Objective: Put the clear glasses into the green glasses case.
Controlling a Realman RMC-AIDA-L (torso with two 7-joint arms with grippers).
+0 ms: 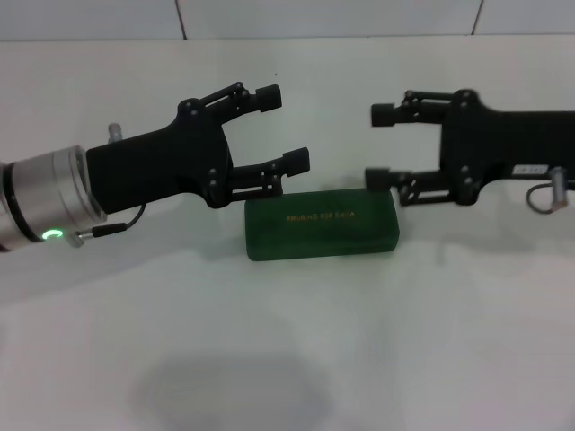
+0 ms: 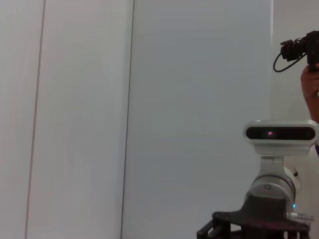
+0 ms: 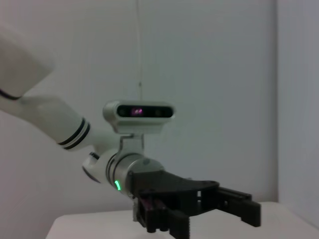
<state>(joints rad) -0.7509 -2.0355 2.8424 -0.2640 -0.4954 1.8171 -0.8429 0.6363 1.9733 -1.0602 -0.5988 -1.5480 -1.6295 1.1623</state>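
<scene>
Hovering wide open and empty, left gripper (image 1: 283, 127) and right gripper (image 1: 380, 144) flank the closed, likely rigid green case (image 1: 322, 224); glasses unseen.

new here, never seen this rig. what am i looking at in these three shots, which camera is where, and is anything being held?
It is a two-armed robot; each arm ends in a black two-fingered gripper. The wide shot comes from a camera on the robot's head, looking down at a white table. There the left gripper and the right gripper face each other above the table, both open and empty. Between and just below them lies a dark green rectangular glasses case with rounded corners and pale lettering, closed. No clear glasses show in any picture.

The other two shots come from cameras on the wrists, pointing sideways. The left wrist one shows a pale wall and the right arm's wrist camera. The right wrist one shows the left arm and the left gripper across from it.
</scene>
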